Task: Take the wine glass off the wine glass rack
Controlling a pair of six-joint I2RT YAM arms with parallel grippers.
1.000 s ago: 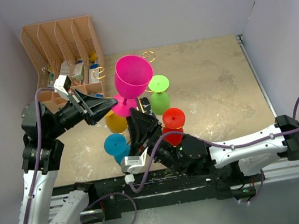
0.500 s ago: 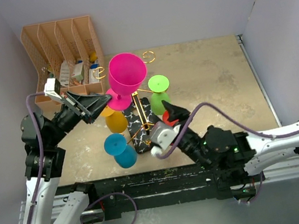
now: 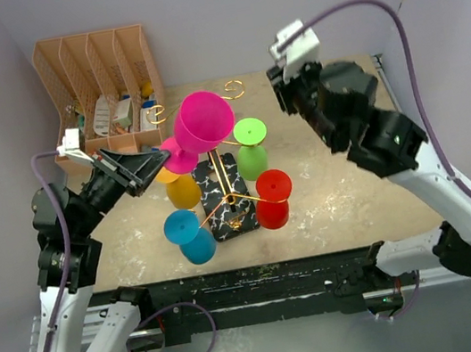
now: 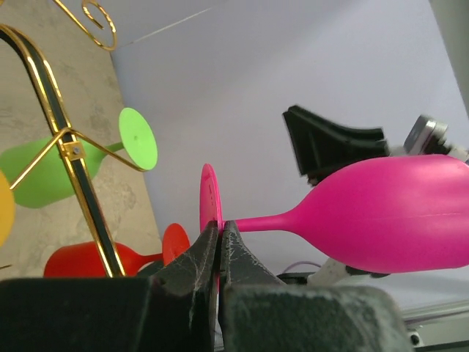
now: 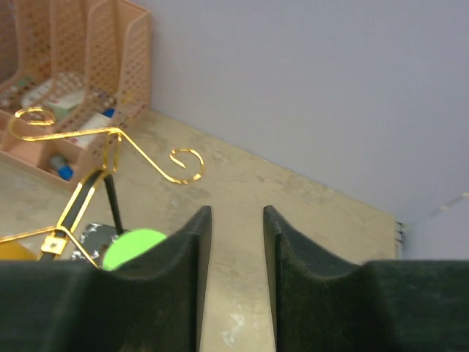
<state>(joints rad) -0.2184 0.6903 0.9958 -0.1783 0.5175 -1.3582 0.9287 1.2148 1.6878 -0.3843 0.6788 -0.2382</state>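
Observation:
A pink wine glass (image 3: 205, 119) is held almost upright above the wine glass rack (image 3: 221, 219), a gold wire stand on a black marble base. My left gripper (image 3: 164, 156) is shut on the rim of its round foot (image 4: 210, 202). In the left wrist view the pink bowl (image 4: 396, 213) points right, with no hook around the stem. The rack's gold pole (image 4: 80, 183) stands to the left there. My right gripper (image 3: 281, 96) is raised at the back right. It is open (image 5: 234, 216) with nothing between its fingers, to the right of the curled hooks (image 5: 183, 165).
Green (image 3: 252, 151), red (image 3: 273, 199), blue (image 3: 189, 235) and yellow (image 3: 182, 189) glasses hang on the rack. A peach slotted organiser (image 3: 102, 81) stands in the back left corner. Grey walls close the left, back and right sides.
My right arm has swung from low in front of the rack up to the back right, its jaws now apart. My left gripper keeps its hold on the pink glass, hardly moved.

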